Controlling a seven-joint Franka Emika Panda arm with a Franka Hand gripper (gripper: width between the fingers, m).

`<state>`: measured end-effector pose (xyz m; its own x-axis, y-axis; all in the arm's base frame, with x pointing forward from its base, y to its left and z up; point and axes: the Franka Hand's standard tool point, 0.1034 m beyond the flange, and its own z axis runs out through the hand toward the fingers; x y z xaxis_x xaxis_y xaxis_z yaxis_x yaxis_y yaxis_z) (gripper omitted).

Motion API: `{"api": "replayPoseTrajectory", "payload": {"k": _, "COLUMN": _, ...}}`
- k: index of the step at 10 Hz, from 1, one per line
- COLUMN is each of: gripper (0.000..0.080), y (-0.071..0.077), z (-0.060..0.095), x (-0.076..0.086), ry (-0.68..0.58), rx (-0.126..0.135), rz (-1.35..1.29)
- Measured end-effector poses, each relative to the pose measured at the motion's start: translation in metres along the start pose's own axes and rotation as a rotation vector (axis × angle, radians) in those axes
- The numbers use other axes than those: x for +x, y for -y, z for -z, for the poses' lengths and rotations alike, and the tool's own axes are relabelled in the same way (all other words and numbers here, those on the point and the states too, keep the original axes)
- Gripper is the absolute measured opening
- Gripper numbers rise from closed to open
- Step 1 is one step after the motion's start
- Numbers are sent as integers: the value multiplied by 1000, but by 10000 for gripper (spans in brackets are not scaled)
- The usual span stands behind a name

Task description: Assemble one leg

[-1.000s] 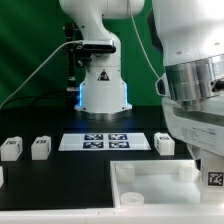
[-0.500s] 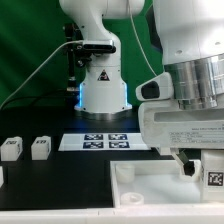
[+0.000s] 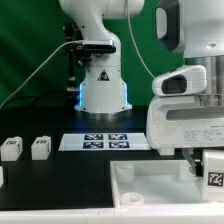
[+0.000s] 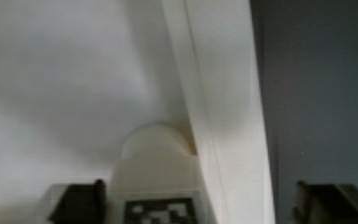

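Now the gripper has turned, carrying a leg (image 4: 160, 170) clamped between the gripper (image 4: 199, 203) fingers, poised over the white panel (image 3: 150, 178) for seating.

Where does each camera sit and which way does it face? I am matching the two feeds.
Exterior view: low at the table, facing the arm's base across the marker board; the wrist and gripper fill its right.
Wrist view: on the wrist, looking past the fingers at the panel.
Shared: the tagged leg, panel.
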<state>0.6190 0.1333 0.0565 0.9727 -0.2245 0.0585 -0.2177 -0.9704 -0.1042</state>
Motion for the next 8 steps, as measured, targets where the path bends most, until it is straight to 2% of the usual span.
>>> {"api": "replayPoseTrajectory", "payload": {"k": 1, "gripper": 295, "y": -7, "z": -1, "x": 0, "ry": 4, "rx": -8, "rz": -136}}
{"api": "replayPoseTrajectory", "payload": {"k": 4, "gripper": 293, "y": -4, "z": -2, "x": -1, "ry": 7, "rx": 3, "rz": -438}}
{"api": "replayPoseTrajectory", "payload": {"k": 7, "gripper": 293, "y": 3, "z": -4, "x": 4, "ry": 28, "rx": 42, "rz": -913}}
{"api": "replayPoseTrajectory", "payload": {"k": 8, "gripper": 293, "y": 4, "z": -4, "x": 7, "ry": 38, "rx": 69, "rz": -1070}}
